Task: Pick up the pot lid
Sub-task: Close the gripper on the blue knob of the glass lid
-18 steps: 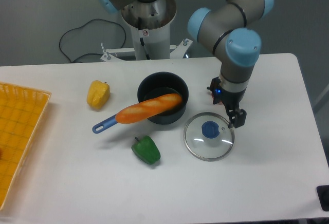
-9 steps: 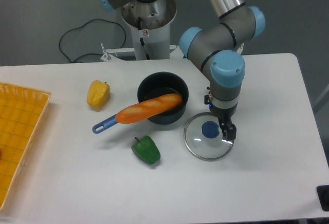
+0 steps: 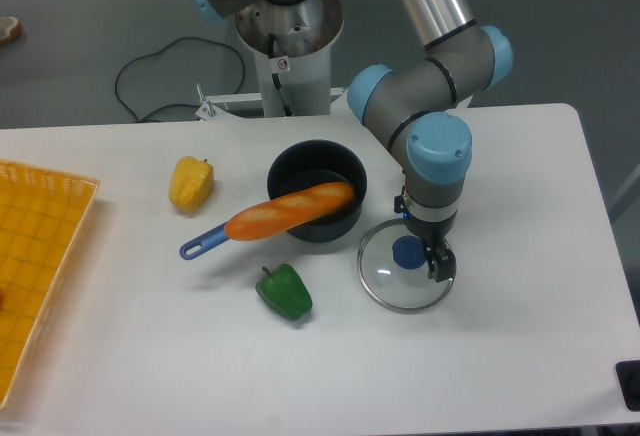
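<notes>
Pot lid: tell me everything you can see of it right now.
The pot lid is round and see-through, like glass, with a thin, shiny, metal-looking rim and a round blue knob at its middle. It lies knob up on the white table, beside the black pot. The gripper's fingers, spread apart, overlap its far and right parts in this view; whether they touch it, I cannot tell.
</notes>
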